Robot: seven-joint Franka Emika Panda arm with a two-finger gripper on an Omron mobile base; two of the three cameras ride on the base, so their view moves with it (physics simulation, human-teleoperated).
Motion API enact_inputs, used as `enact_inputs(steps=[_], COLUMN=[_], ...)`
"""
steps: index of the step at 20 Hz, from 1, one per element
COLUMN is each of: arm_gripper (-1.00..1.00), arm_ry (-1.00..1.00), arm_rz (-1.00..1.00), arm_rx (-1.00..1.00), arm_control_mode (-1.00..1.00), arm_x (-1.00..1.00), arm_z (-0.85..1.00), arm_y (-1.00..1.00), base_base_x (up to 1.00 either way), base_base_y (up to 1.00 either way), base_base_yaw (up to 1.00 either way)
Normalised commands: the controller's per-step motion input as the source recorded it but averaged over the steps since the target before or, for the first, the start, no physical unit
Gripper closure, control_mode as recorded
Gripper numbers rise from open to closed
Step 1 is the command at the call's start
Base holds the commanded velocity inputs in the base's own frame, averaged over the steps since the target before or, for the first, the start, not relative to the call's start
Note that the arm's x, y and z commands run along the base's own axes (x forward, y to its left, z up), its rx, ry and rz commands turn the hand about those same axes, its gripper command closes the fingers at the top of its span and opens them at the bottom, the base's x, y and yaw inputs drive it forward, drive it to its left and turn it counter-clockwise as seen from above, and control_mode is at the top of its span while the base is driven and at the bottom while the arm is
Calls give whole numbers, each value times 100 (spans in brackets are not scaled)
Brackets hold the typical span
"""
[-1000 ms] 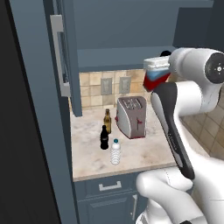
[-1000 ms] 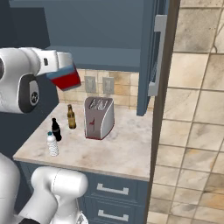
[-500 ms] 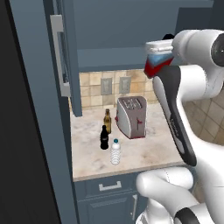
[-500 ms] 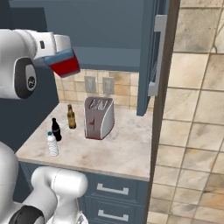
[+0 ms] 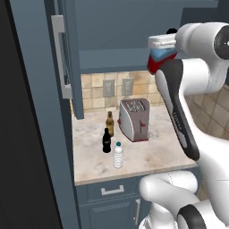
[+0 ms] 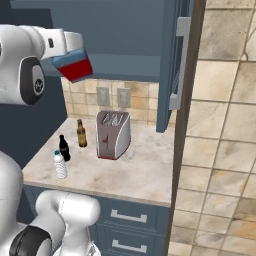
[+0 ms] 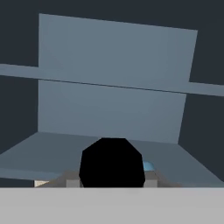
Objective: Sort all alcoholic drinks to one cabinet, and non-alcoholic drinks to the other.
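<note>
Kitchen corner with blue cabinets: the upper cabinet (image 6: pixel 125 30) stands open, its shelf (image 7: pixel 109 153) looks bare with plenty of room. Up at that opening the tool (image 6: pixel 75 62) is clamped on the squat red bottle (image 6: pixel 76 69), black cap (image 7: pixel 112 162) facing in. Down on the worktop (image 5: pixel 147 154), the beer bottle (image 5: pixel 109 124), cola bottle (image 5: pixel 106 140) and water bottle (image 5: pixel 118 155) cluster left of the toaster (image 5: pixel 134 119), near the front edge.

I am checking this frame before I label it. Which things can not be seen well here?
- Claw: its fingers are hidden by the red bottle in both base views.
- Red bottle in the hand view: mostly hidden behind its own black cap.
- Cola bottle, beer bottle, water bottle: too small to read labels.
- Toaster: its far side faces away.
</note>
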Motion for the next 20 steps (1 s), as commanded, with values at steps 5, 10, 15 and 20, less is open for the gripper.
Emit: enact_inputs(steps=[5,10,15,20], arm_gripper=[100,100,100,100], arm_ry=[-6,-4,-1,0], arm_rz=[0,0,0,0], arm_rx=[0,-1,0,0], arm_control_mode=[-100,-100,-100,-100], arm_x=[27,25,32,36], arm_z=[0,0,0,0], arm_y=[-1,0,-1,-2], base_base_x=[0,0,0,0], base_base_y=[0,0,0,0], base_base_yaw=[0,0,0,0])
